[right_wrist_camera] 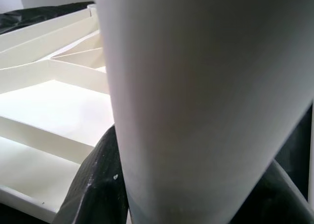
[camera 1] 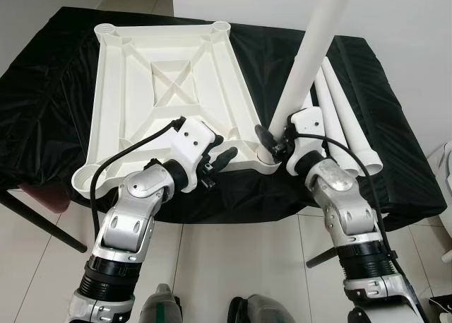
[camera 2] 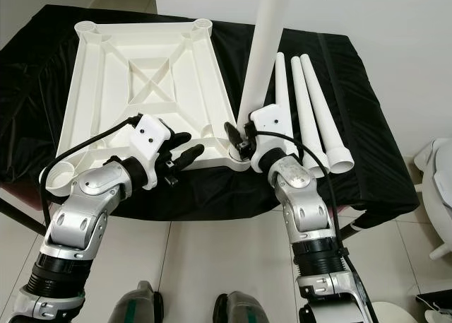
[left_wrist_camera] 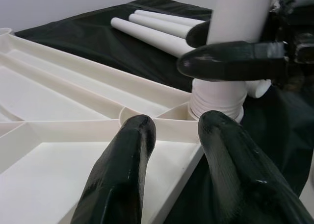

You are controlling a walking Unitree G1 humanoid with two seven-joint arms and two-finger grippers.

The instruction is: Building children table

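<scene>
On the counter [camera 1: 42,90], black-draped, all places given from the tabletop:
Tabletop [camera 1: 169,90]: white moulded panel lying underside up, ribs and corner sockets exposed; so placed, I judge, that legs can go in from above.
Held leg [camera 1: 311,54]: white tapered tube, standing nearly upright with a slight tilt, its ridged end at the tabletop's near right corner socket [camera 1: 268,159]; seating depth cannot be told.
Right pincer [camera 1: 277,138]: clenched around the held leg low on the shaft, just above that socket; a low grip probably steadies the end for seating.
Left pincer [camera 1: 219,159]: released, fingers [left_wrist_camera: 122,175] apart, at the tabletop's near edge beside the same corner, seemingly placed to brace the panel.
Spare legs [camera 2: 314,114]: three, lying side by side on the cloth just right of the tabletop, awaiting remaining sockets.
</scene>
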